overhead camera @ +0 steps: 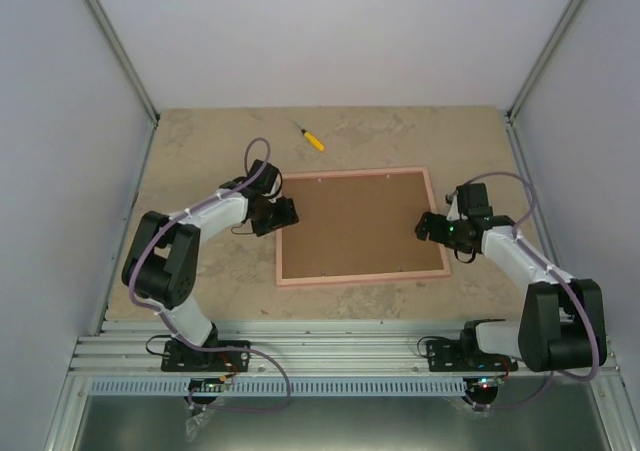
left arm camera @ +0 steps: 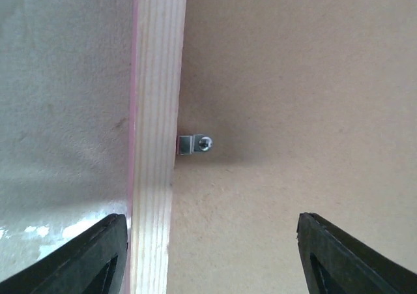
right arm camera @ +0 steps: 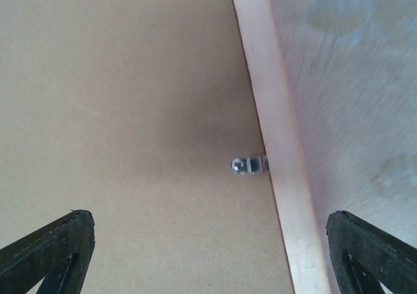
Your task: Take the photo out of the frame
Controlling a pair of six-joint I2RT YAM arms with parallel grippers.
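Hovering at the left rail of the frame, the left gripper has its fingers apart, one over the table, one over the brown back, a small metal clip ahead between them. The frame lies back-up at the table's middle. Over its right rail, the right gripper spreads its fingers wide, clasping nothing.

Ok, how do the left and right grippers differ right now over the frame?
The left gripper hangs over the left rail of the frame, the right gripper over its right rail. The right gripper's jaws look spread wider than the left's. Shared: both are open, hold nothing, and each has a small metal tab ahead of it on the backing board: left tab, right tab.
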